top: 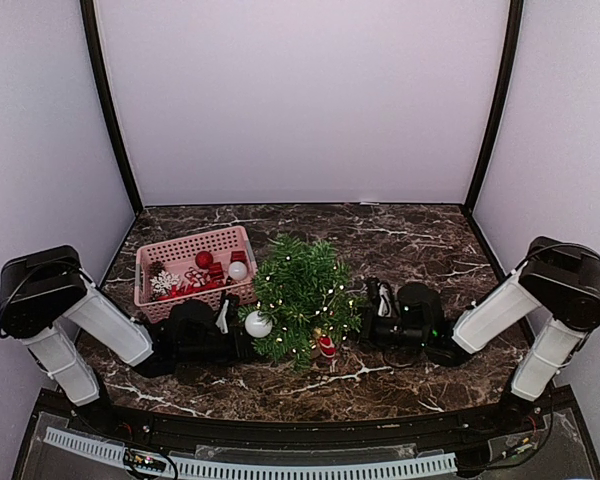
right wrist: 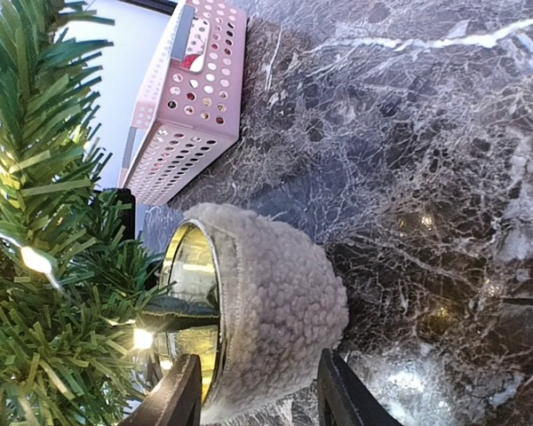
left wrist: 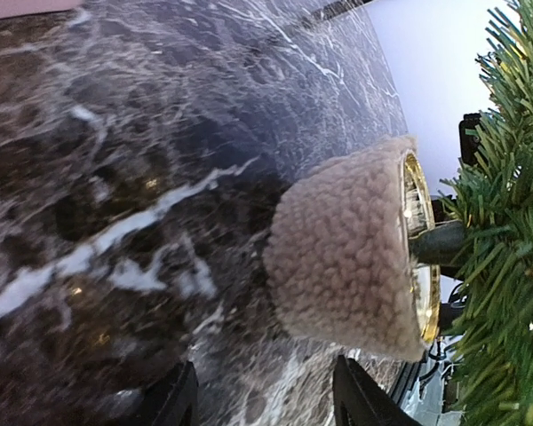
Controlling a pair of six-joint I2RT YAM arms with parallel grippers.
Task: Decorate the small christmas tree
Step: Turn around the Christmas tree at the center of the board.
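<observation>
As both tools [left wrist: 266,399] [right wrist: 258,395] gape half-open, the pot [left wrist: 338,257] (fleecy) sits between.

The small christmas tree [top: 300,295] stands on the table [top: 410,225], about midway between its sides. The basket [top: 185,248] sits just to the tree's left and a little behind it, with a heap of ornaments [top: 202,265] lying inside. A ball [top: 258,324] hangs at the tree's near left edge and a small figure [top: 327,346] at its near right, while the left gripper [top: 228,318] lies low just left of the tree's pot [left wrist: 338,253] and the right gripper [top: 375,303] just right of it.
</observation>
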